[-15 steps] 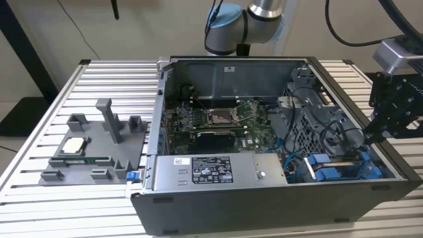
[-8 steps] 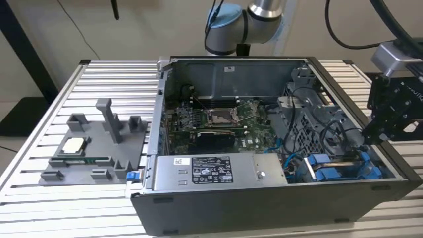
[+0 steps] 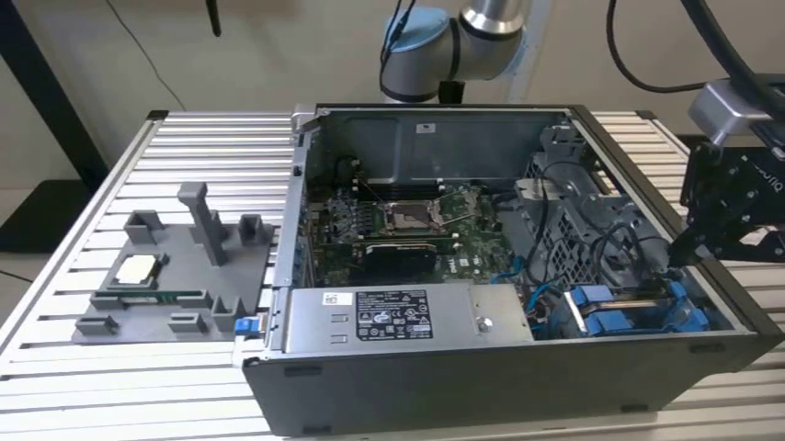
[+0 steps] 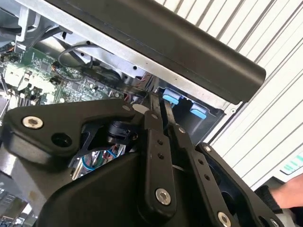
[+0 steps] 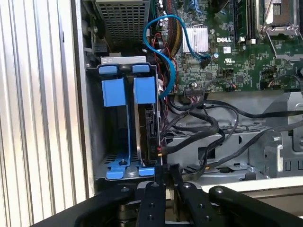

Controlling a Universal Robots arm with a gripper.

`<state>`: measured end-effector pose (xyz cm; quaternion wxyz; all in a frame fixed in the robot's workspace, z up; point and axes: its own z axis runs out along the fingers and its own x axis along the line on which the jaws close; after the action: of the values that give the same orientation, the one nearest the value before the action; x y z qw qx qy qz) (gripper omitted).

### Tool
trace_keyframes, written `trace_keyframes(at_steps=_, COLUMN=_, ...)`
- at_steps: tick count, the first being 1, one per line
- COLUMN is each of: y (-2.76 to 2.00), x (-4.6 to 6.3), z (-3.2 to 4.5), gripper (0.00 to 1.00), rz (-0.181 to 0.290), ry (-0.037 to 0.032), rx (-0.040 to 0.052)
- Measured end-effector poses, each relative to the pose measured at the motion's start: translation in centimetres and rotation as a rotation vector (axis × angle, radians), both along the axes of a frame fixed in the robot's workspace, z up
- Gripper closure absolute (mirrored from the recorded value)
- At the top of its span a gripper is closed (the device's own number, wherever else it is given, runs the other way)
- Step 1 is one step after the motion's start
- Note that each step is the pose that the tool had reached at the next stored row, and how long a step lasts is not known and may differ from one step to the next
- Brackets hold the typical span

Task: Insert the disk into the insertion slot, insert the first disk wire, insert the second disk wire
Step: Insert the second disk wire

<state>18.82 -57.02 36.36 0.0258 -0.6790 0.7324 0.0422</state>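
Blue plastic fittings mark the insertion slot (image 5: pixel 113 92) at the case's corner. I see the disk (image 5: pixel 147 130) standing on edge in the compartment nearer the motherboard (image 5: pixel 227 56), its long axis running straight away from my gripper (image 5: pixel 165 169). The gripper's fingers are pinched together and empty, poised just off the disk's near end, with loose black cables (image 5: pixel 199 123) beside it.

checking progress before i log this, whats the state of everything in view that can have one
computer case: lying open, side panel off
insertion slot: one bay filled, the one beside it empty
disk: seated on edge in the slot
blue cable: one end plugged into the motherboard, far end unclear
end effector: shut, nothing seen in it, beside the bay
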Motion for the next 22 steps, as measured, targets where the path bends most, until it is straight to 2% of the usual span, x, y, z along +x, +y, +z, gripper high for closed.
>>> trace_keyframes(at_steps=3, y=-0.01, x=-0.1, z=0.35, gripper=0.85, rz=-0.002, ry=0.0002, rx=0.0216)
trace_keyframes(at_steps=6, y=-0.01, x=-0.3, z=0.89, gripper=0.89, rz=-0.005, ry=0.0002, rx=0.0357)
trace_keyframes(at_steps=8, y=-0.05, x=-0.3, z=1.3, gripper=0.89, rz=-0.005, ry=0.0009, rx=0.0372)
trace_keyframes(at_steps=12, y=-0.5, x=-0.2, z=1.31, gripper=0.88, rz=-0.007, ry=0.0039, rx=0.0363)
trace_keyframes(at_steps=13, y=-0.55, x=-0.2, z=1.3, gripper=0.82, rz=-0.007, ry=0.004, rx=0.0344)
trace_keyframes(at_steps=15, y=-0.6, x=-0.2, z=1.14, gripper=0.7, rz=-0.009, ry=0.004, rx=0.0311)
trace_keyframes(at_steps=16, y=-0.62, x=-0.2, z=1.0, gripper=0.7, rz=-0.01, ry=0.004, rx=0.0302)
trace_keyframes(at_steps=17, y=-0.64, x=-0.2, z=0.86, gripper=0.64, rz=-0.01, ry=0.004, rx=0.0296)
trace_keyframes(at_steps=22, y=-0.85, x=-0.1, z=0.31, gripper=0.64, rz=-0.016, ry=0.0039, rx=0.0282)
